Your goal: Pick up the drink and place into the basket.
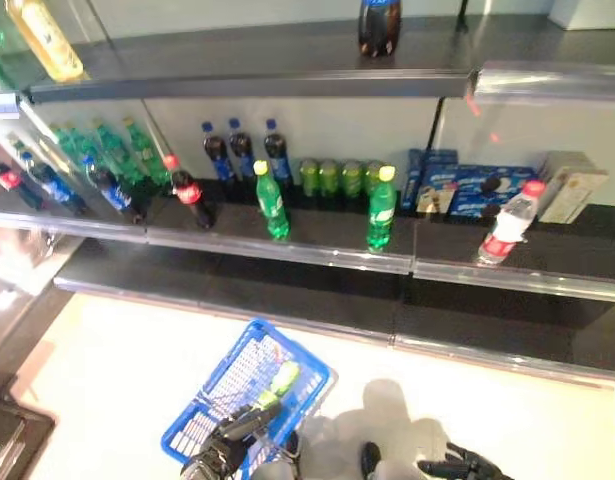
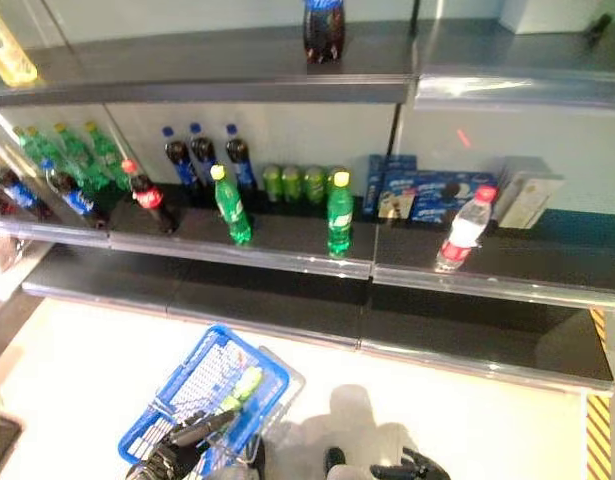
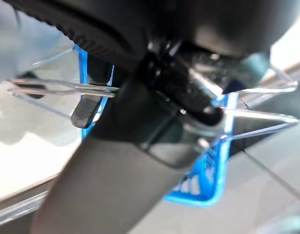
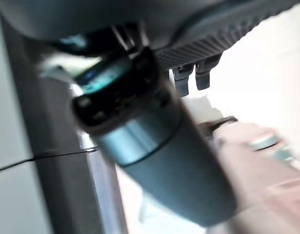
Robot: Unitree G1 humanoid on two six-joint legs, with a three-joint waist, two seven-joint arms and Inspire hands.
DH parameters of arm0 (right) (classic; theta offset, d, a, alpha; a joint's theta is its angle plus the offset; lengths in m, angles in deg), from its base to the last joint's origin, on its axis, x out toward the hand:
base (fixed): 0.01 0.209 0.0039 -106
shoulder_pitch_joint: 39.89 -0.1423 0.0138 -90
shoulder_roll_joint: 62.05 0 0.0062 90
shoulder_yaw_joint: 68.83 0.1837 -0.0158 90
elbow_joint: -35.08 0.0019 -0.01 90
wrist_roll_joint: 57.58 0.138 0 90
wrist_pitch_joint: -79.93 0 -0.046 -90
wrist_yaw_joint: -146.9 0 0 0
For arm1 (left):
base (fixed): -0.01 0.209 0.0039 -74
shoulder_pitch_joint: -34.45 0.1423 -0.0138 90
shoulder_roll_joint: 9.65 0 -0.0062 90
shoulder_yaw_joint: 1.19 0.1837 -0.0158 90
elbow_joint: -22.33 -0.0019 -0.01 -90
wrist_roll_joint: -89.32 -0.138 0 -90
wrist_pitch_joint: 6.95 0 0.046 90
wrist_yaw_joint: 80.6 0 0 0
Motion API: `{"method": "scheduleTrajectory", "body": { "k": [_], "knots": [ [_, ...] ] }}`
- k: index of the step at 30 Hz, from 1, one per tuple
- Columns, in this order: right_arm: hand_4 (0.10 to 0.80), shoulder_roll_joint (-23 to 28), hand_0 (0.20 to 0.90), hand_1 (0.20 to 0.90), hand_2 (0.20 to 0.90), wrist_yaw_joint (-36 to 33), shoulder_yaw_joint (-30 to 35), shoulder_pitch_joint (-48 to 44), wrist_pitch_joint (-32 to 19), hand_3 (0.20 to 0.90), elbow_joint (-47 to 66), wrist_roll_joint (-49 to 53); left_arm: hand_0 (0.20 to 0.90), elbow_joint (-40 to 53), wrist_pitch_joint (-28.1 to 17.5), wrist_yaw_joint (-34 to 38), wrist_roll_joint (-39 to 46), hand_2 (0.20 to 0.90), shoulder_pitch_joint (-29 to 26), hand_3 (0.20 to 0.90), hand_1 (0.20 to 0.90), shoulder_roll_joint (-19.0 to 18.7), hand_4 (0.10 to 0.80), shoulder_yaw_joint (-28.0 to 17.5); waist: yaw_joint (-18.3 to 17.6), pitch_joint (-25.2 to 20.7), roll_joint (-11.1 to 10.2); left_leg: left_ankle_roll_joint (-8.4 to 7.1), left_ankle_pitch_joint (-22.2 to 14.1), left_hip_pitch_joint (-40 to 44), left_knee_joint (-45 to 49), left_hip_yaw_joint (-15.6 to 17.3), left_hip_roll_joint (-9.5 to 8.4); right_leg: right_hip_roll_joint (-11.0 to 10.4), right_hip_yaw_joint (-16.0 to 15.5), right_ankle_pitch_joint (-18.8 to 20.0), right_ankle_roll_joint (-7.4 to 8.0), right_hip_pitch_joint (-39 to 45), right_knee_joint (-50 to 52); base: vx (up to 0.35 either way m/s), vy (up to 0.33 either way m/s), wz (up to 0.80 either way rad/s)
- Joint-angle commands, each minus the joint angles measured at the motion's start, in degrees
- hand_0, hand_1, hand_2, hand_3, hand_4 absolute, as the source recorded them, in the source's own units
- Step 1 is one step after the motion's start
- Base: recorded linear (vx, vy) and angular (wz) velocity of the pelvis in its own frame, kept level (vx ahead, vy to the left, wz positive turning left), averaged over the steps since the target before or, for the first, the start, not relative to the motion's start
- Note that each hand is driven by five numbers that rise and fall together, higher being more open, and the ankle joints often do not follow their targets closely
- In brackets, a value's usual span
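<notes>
Down at seven o'clock the left hand (image 1: 230, 450) has its fingers curled round the handle of the blue basket (image 1: 202, 420), which hangs over the pale floor with something pale green (image 1: 284, 378) already lying in it. Up at twelve o'clock, on the shelf (image 1: 317, 245), stand two green bottles (image 1: 272, 203) and (image 1: 381, 210), with a cola bottle (image 1: 191, 192) at eleven o'clock and a clear water bottle (image 1: 509, 224) out at two o'clock. At five o'clock the right hand (image 1: 457, 465) hangs low and empty; its fingers are spread wide open. By my reckoning the picking step is not begun: next, that right hand must rise to the shelf and close round a chosen drink.
</notes>
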Motion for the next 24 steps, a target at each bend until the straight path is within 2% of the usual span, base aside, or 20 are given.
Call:
{"method": "scheduleTrajectory", "body": {
  "k": [1, 3, 6, 8, 9, 10, 11, 13, 14, 17, 19, 20, 21, 23, 24],
  "knots": [
    [0.800, 0.24, 0.900, 0.900, 0.900, 0.95, -0.30, 0.64, -2.86, 0.900, 0.73, -1.30, 0.300, 1.07, -1.66, -3.37, -0.35, 0.300, 4.01, 0.200, 0.300, -4.12, 0.100, -0.06, 1.58, -4.63, -1.98, 4.17, 4.95, -6.30, 3.78, 0.63, -1.95, -1.39, -1.86, -5.21, 3.47, 8.89, -0.72, 0.267, 0.185, -0.38],
    [0.800, -0.04, 0.900, 0.900, 0.900, 0.86, 0.01, 1.35, -3.17, 0.900, 1.07, -1.74, 0.300, 0.69, -1.72, -3.79, -0.55, 0.300, 4.11, 0.200, 0.300, -4.20, 0.100, -0.53, 1.73, -5.31, -2.47, 4.74, 3.66, -5.63, 4.01, 0.23, -2.44, -1.95, -2.21, -5.91, 3.84, 9.45, -0.26, 0.274, 0.171, -0.45],
    [0.800, -0.77, 0.900, 0.900, 0.900, 1.31, -0.16, 2.31, -3.42, 0.900, 2.07, -1.63, 0.300, 0.60, -0.94, -3.73, -1.44, 0.300, 2.99, 0.200, 0.300, -5.35, 0.100, -1.29, 2.39, -6.63, -3.98, 6.80, 1.18, -4.38, 4.42, -1.53, -3.98, -3.25, -3.13, -7.41, 5.38, 9.14, 3.66, 0.247, 0.115, -0.40],
    [0.800, -1.63, 0.900, 0.900, 0.900, 0.82, -0.52, 1.99, -2.95, 0.900, 2.85, -0.30, 0.300, 0.59, -0.49, -3.44, -1.94, 0.300, 1.99, 0.200, 0.300, -6.24, 0.100, -1.15, 1.99, -6.50, -4.58, 8.71, 0.28, -2.98, 4.16, -2.45, -4.71, -4.71, -3.30, -2.88, 8.31, 3.39, 14.11, 0.126, 0.097, -0.07],
    [0.800, -1.91, 0.900, 0.900, 0.900, 0.95, -0.58, 1.82, -3.22, 0.900, 2.83, 0.19, 0.300, 0.24, -0.42, -3.45, -2.28, 0.300, 1.37, 0.200, 0.300, -6.76, 0.100, -1.31, 1.49, -6.09, -4.20, 9.46, -0.01, -1.66, 3.44, -2.86, -4.54, -4.74, -2.71, -0.96, 9.71, -1.69, 22.07, 0.081, 0.090, -0.10],
    [0.800, -2.36, 0.900, 0.900, 0.900, 0.86, -0.79, 1.59, -3.21, 0.900, 3.00, 0.57, 0.300, 0.03, -0.42, -2.92, -2.18, 0.300, 0.74, 0.200, 0.300, -7.40, 0.100, -1.08, 0.85, -5.51, -3.56, 9.95, -0.39, 0.25, 2.32, -3.17, -4.24, -4.34, -2.18, 0.24, 10.32, -6.77, 28.95, 0.054, 0.059, -0.12],
    [0.800, -2.47, 0.900, 0.900, 0.900, 0.85, -0.83, 1.49, -3.11, 0.900, 3.07, 0.59, 0.300, 0.09, -0.35, -2.59, -2.01, 0.300, 0.57, 0.200, 0.300, -7.53, 0.100, -0.94, 0.80, -5.43, -3.58, 10.01, -0.44, 0.64, 2.00, -3.20, -4.35, -4.53, -2.08, 0.32, 10.36, -7.80, 29.86, 0.060, 0.014, -0.09],
    [0.800, -2.73, 0.900, 0.900, 0.900, 1.07, -1.03, 1.19, -2.82, 0.900, 3.18, 0.18, 0.300, 0.29, 0.13, -1.42, -1.52, 0.300, 0.12, 0.200, 0.300, -7.85, 0.100, -0.89, 0.94, -5.30, -3.56, 9.96, -0.63, 1.47, 1.43, -3.81, -4.57, -6.79, -2.70, 1.38, 10.15, -8.56, 28.01, 0.080, -0.086, 0.11],
    [0.800, -3.23, 0.900, 0.900, 0.900, 0.69, -1.29, 0.49, -2.49, 0.900, 3.10, 0.92, 0.300, 0.53, 0.44, -0.83, -2.25, 0.300, -0.40, 0.200, 0.300, -8.28, 0.100, -1.17, 1.48, -5.14, -3.45, 9.43, -0.86, 1.92, 1.21, -4.41, -4.35, -9.63, -2.94, 2.49, 10.01, -6.96, 21.98, 0.104, -0.212, 0.26],
    [0.800, -3.05, 0.900, 0.900, 0.900, -0.38, -0.95, 0.19, -2.61, 0.900, 3.23, 3.54, 0.300, -0.03, 0.02, -0.94, -3.30, 0.300, -1.15, 0.200, 0.300, -8.47, 0.100, 0.16, 0.61, -5.05, -3.63, 8.73, -1.87, 1.89, 2.37, -5.86, -4.32, -10.21, -0.07, 2.39, 9.67, -4.90, 6.51, 0.128, -0.288, 0.26],
    [0.800, -2.44, 0.900, 0.900, 0.900, 0.16, -0.23, 0.05, -2.59, 0.900, 3.33, 3.95, 0.300, -0.28, -0.19, -1.02, -3.07, 0.300, -1.06, 0.200, 0.300, -8.55, 0.100, 0.63, -0.22, -5.37, -3.98, 8.07, -2.82, 2.26, 2.84, -6.07, -4.08, -11.85, 2.20, 6.29, 10.48, -4.63, 0.90, 0.152, -0.291, 0.03],
    [0.800, -2.29, 0.900, 0.900, 0.900, 0.33, -0.10, -0.11, -2.41, 0.900, 3.34, 3.82, 0.300, -0.38, -0.17, -1.24, -2.92, 0.300, -1.04, 0.200, 0.300, -8.68, 0.100, 0.59, -0.46, -5.43, -3.98, 7.86, -3.11, 2.56, 2.85, -6.01, -3.85, -12.16, 2.64, 7.03, 10.72, -4.72, 0.26, 0.223, -0.369, 0.14],
    [0.800, -1.90, 0.900, 0.900, 0.900, 0.72, -0.03, -0.77, -1.78, 0.900, 3.23, 3.20, 0.300, -0.57, -0.12, -2.28, -2.32, 0.300, -0.88, 0.200, 0.300, -9.10, 0.100, 0.34, -1.13, -5.56, -3.93, 7.27, -4.21, 3.48, 3.50, -5.74, -2.75, -12.74, 3.71, 8.20, 11.17, -5.60, -0.44, 0.199, -0.329, 0.22],
    [0.800, -1.53, 0.900, 0.900, 0.900, 0.68, -0.10, -1.29, -1.31, 0.900, 3.02, 2.80, 0.300, -0.70, -0.03, -2.39, -2.07, 0.300, -1.03, 0.200, 0.300, -9.20, 0.100, -0.05, -1.38, -5.59, -3.81, 6.98, -4.63, 3.61, 4.21, -5.85, -1.66, -12.37, 4.41, 6.98, 11.32, -5.56, -0.22, 0.159, -0.300, 0.43],
    [0.800, -1.38, 0.900, 0.900, 0.900, 0.76, -0.20, -1.58, -1.03, 0.900, 2.94, 1.90, 0.300, -0.66, -0.30, -2.06, -2.22, 0.300, -1.11, 0.200, 0.300, -8.90, 0.100, -0.22, -1.47, -5.83, -3.70, 6.66, -4.31, 3.36, 4.84, -5.55, -0.59, -12.18, 3.78, 5.91, 11.07, -5.18, 0.36, 0.127, -0.288, 0.21]
  ]
}}
